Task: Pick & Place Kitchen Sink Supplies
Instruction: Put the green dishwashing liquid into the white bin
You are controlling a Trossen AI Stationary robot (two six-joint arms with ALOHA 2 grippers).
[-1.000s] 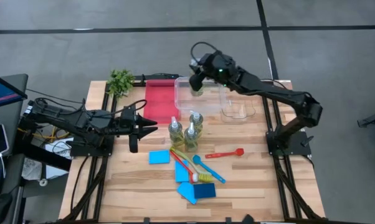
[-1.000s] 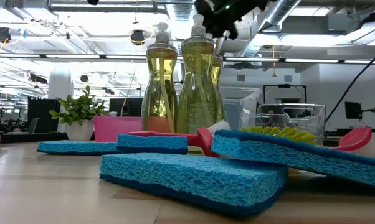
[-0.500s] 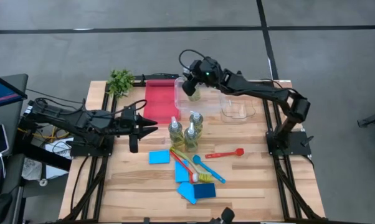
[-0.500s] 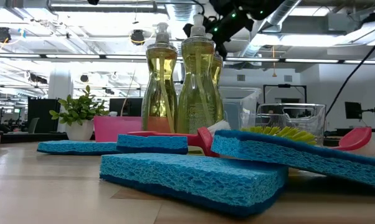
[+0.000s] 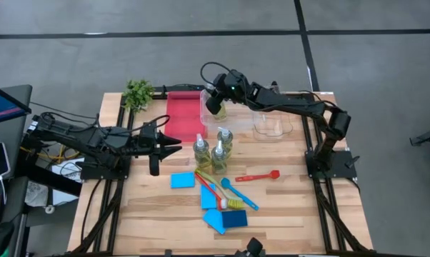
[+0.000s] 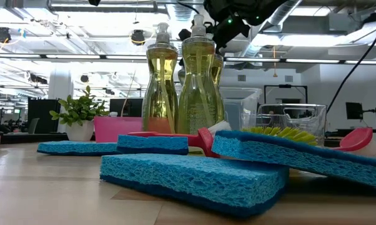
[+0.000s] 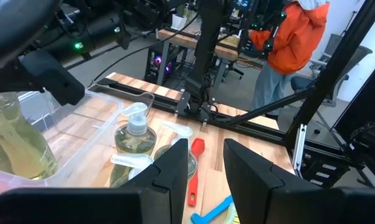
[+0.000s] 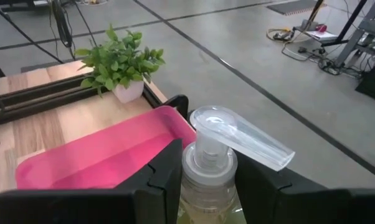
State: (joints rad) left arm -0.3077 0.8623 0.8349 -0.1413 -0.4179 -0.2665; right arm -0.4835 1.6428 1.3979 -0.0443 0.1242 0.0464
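Two arms showing: left gripper [image 5: 173,146] is waiting by the table's left edge, fingers parted, grasping nothing. Right gripper [image 8: 203,177] is clutching a bottle [image 8: 207,168] over the clear bin [image 5: 226,114], near the red tray [image 5: 183,114] at the far edge.

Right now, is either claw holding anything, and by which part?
The right claw grips a clear bottle of yellow-green liquid at its neck, just under the pump. The left claw holds nothing.

Two dark jointed arms with looping black cables, blunt black claw fingers [image 7: 246,171], a small green light.
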